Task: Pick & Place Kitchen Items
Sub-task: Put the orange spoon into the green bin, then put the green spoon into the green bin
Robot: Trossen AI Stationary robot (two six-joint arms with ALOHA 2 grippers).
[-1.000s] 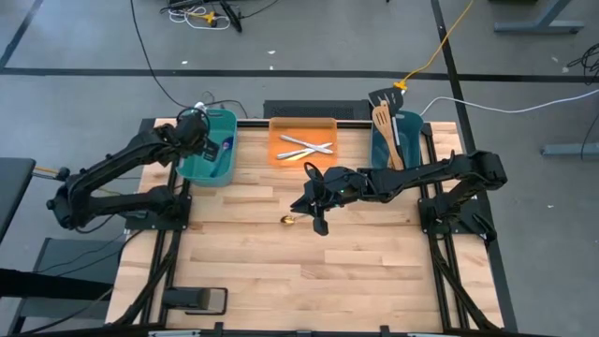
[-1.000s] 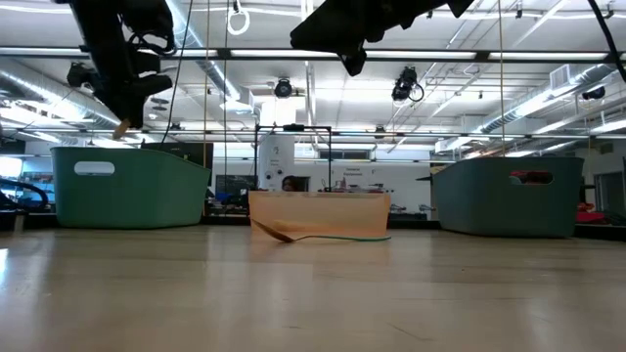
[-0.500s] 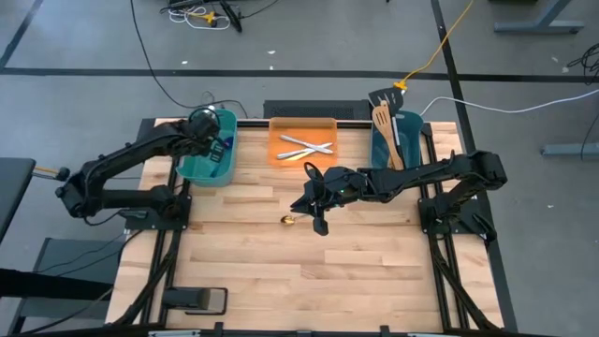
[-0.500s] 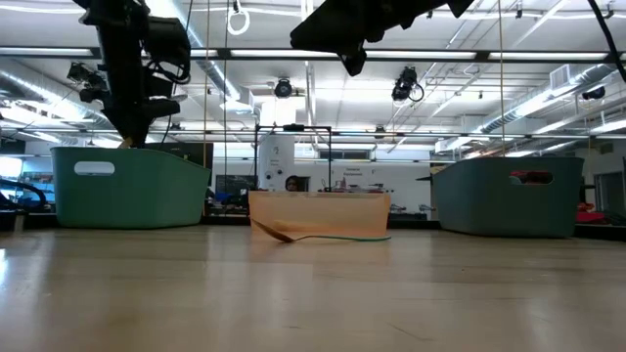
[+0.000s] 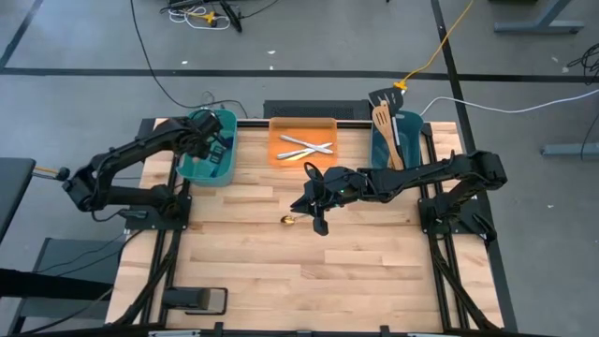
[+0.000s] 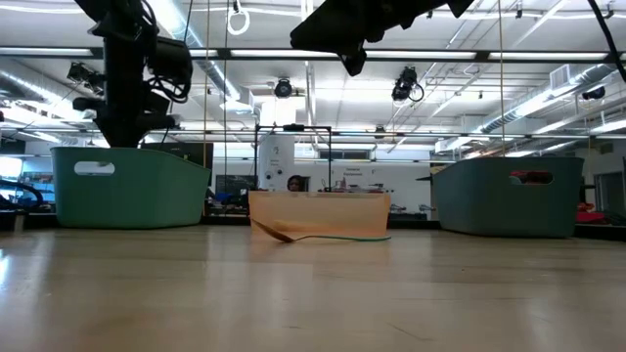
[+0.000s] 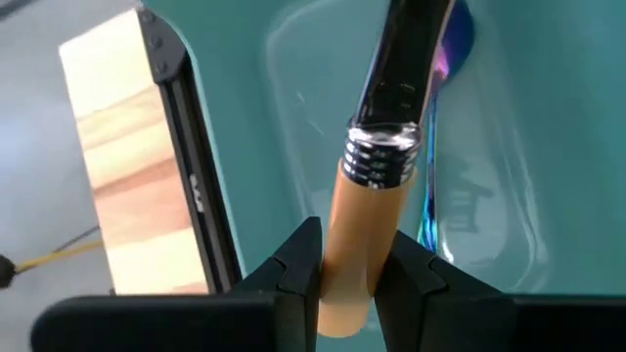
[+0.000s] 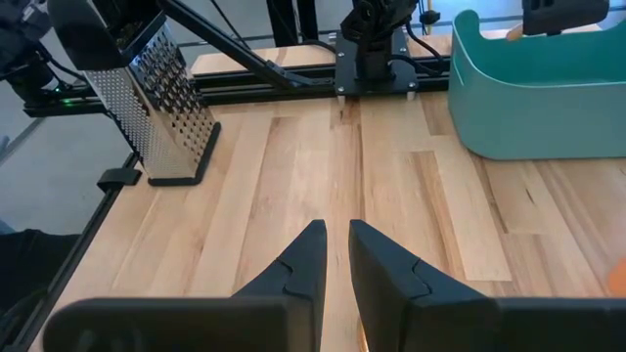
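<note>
1. My left claw [image 7: 347,284] is clamped on a utensil with a tan and black handle [image 7: 377,156]. It hangs over the left teal tub [image 5: 208,150] at 10 o'clock on the counter [image 5: 309,271].
2. My right claw [image 8: 337,256] is nearly together and holds nothing. It waits above the gold spoon [image 5: 289,220] near the middle of the counter.
3. Silver cutlery [image 5: 304,145] lies in the orange tray [image 5: 279,126] at 12 o'clock. Wooden spatulas [image 5: 386,131] stand in the right teal tub [image 5: 412,126].
4. I think only the spoon and the metal grater are left after this drop.
</note>
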